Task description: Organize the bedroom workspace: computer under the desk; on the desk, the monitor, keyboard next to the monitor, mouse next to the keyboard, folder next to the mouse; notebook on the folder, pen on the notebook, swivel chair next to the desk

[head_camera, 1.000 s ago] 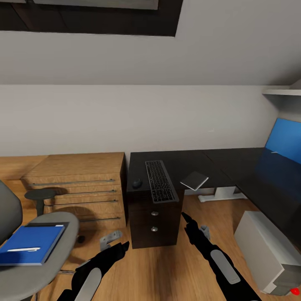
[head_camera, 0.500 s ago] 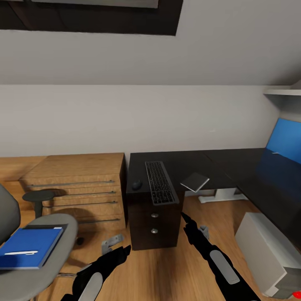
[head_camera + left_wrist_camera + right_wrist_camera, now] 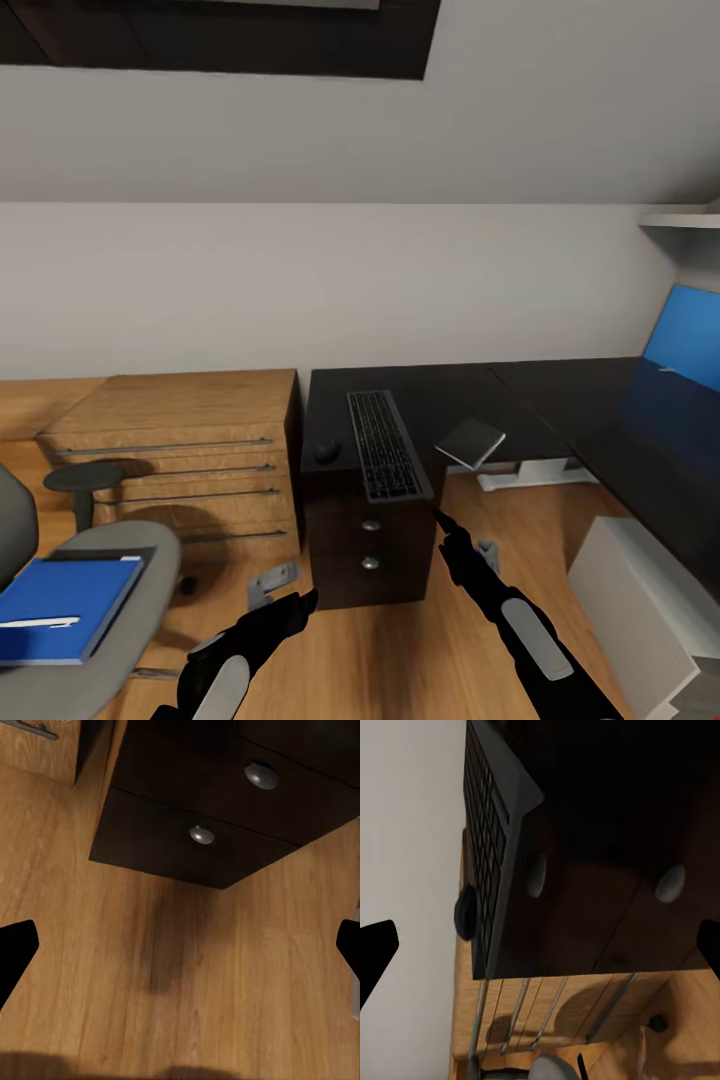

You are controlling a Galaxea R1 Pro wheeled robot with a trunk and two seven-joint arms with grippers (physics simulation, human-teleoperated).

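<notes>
The dark L-shaped desk holds a black keyboard, a black mouse to its left, and a thin grey notebook overhanging the front edge. The blue monitor stands at far right. A white computer tower sits on the floor beside the desk. On the grey swivel chair lies a blue folder with a white pen on it. My left gripper and right gripper hang open and empty before the desk's drawer unit.
A wooden dresser with metal handles stands left of the desk. The drawer unit has two round knobs. A chair armrest and grey chair-base parts lie between chair and desk. Wood floor spreads below.
The whole picture has shifted: the desk looks slightly nearer and the chair has slid toward the picture's left edge, so the camera moved. Both arms keep their pose.
</notes>
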